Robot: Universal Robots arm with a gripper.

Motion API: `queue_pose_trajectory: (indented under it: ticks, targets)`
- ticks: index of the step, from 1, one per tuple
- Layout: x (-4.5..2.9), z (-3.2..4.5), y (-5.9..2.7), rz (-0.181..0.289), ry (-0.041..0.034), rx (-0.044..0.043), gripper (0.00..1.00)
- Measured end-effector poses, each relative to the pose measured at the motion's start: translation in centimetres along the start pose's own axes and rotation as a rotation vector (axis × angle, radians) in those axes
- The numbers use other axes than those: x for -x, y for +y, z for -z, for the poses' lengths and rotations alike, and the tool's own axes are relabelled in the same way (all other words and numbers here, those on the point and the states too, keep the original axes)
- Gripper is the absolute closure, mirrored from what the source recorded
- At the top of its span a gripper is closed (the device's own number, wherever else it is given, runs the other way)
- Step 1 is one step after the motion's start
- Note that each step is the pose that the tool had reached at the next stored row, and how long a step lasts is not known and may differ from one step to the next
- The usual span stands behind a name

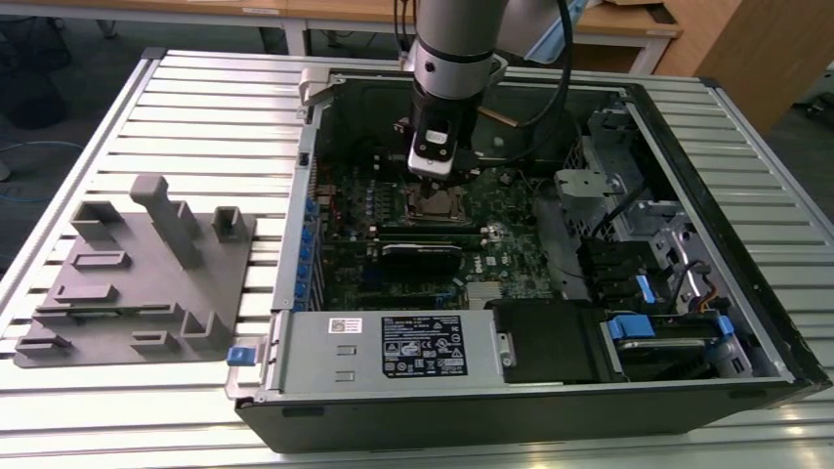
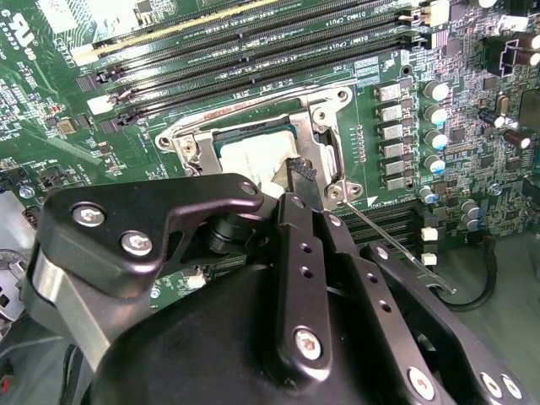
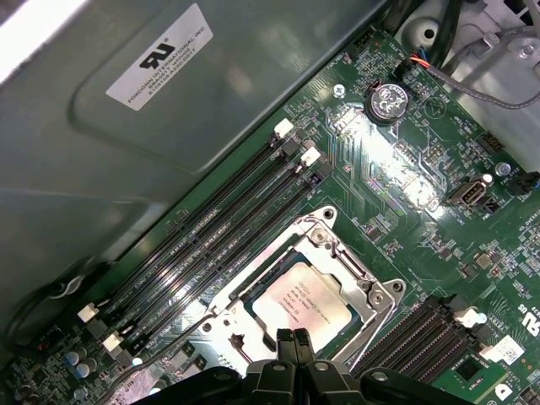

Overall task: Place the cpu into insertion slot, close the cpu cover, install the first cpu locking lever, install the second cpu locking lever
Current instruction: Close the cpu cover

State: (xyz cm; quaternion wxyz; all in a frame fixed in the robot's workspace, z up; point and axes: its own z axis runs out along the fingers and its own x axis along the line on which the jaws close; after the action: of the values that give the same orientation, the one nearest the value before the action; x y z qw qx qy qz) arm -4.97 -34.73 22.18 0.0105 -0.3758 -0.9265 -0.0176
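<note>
At the cpu cover (image 3: 353, 272) over the cpu (image 3: 299, 299), the closed tool (image 3: 294, 337)

The open computer case (image 1: 456, 420) on the slatted table (image 1: 195, 98) is taken in whole from high and well back in the exterior view, while its green circuit board (image 3: 405, 169) is looked down on from close by in both wrist views, where the silver chip (image 3: 299, 297) is shared.
</note>
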Motion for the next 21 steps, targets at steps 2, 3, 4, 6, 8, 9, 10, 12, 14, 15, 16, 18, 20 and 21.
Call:
queue_pose_trajectory:
  ticks: [2, 3, 4, 6, 8, 9, 10, 12, 14, 15, 16, 18, 20, 21]
  targets:
    - [0.0, 0.0, 0.0, 0.0, 0.0, 0.0, 0.89]
    - [0.0, 0.0, 0.0, 0.0, 0.0, 0.0, 0.89]
    - [0.0, 0.0, 0.0, 0.0, 0.0, 0.0, 0.89]
    - [0.0, 0.0, 0.0, 0.0, 0.0, -0.0001, 0.89]
    - [0.0, 0.0, 0.0, 0.0, 0.0, 0.0, 0.89]
    - [0.0, 0.0, 0.0, 0.0, 0.0, 0.0, 0.89]
    - [0.0, 0.0, 0.0, 0.0, 0.0, 0.0, 0.89]
    - [0.0, 0.0, 0.0, 0.007, 0.0002, -0.0003, 0.89]
    - [0.0, 0.0, 0.0, 0.03, 0.0008, -0.0011, 0.89]
    - [0.0, 0.0, 0.0, 0.046, 0.0011, -0.0016, 0.89]
    - [0.0, 0.0, 0.0, 0.063, 0.0016, -0.0021, 0.89]
    - [0.0, -0.01, 0.0, 0.098, 0.0025, -0.0032, 0.89]
    - [0.0, -0.01, 0.0, 0.134, 0.0033, -0.0045, 0.89]
    - [0.0, -0.02, 0.0, 0.152, 0.0038, -0.005, 0.89]
